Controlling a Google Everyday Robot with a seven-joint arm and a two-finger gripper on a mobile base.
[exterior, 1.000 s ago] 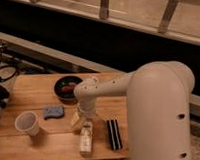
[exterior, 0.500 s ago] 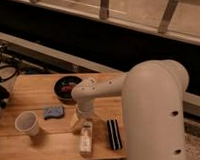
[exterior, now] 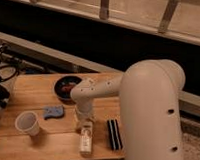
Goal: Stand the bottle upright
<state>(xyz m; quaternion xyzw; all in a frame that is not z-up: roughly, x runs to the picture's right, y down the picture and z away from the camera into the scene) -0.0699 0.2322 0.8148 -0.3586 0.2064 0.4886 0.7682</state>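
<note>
The bottle (exterior: 86,142) is a slim whitish-cream bottle lying flat on the wooden table (exterior: 38,94), near the front edge, its long axis running toward the camera. My gripper (exterior: 84,123) hangs from the white arm directly over the bottle's far end, very close to it or touching it. The arm's wrist hides where the gripper meets the bottle.
A black ribbed bar (exterior: 113,134) lies just right of the bottle. A white paper cup (exterior: 27,123) stands at the front left. A blue sponge (exterior: 53,111) lies behind the cup. A dark bowl (exterior: 66,86) with something red sits at the back. The table's front edge is close to the bottle.
The arm has shifted slightly lower and toward the bottle's far end. The bottle still lies flat in the same place.
</note>
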